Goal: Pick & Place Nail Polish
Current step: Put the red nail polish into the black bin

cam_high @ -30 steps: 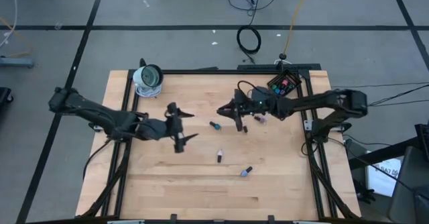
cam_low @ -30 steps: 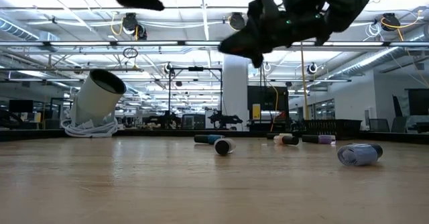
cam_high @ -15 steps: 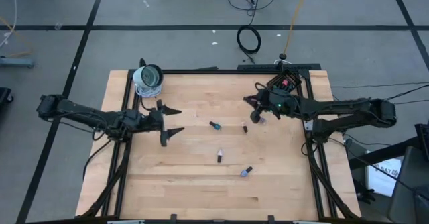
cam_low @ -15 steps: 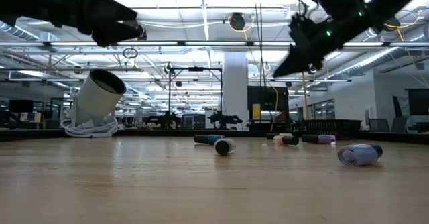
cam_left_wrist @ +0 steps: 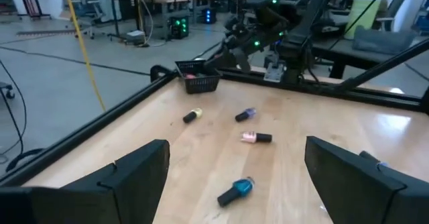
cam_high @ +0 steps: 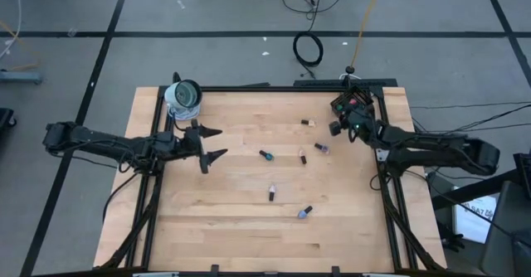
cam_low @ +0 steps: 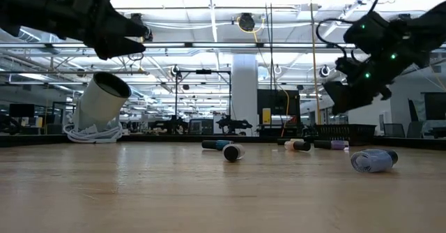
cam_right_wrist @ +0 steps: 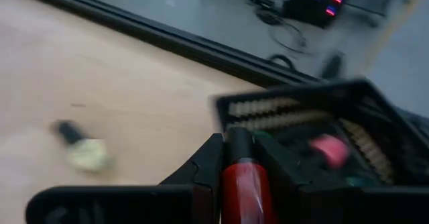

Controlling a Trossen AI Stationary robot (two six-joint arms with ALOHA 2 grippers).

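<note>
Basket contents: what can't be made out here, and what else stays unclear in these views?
- Basket, high view: the right end effector and arm cover part of it; bottles inside too small to count.
- Basket, right wrist view: blurred; the red bottle held there hides part of it.
- Far bottles, low view: bunched together, colours unclear.

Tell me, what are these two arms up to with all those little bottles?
They are clearing nail polish off the table. The right gripper is shut on a red bottle and hangs beside the black basket at the table's far right corner, which already holds some. The left gripper waits open over the left side. Six bottles lie loose, among them a teal one and a blue one.
</note>
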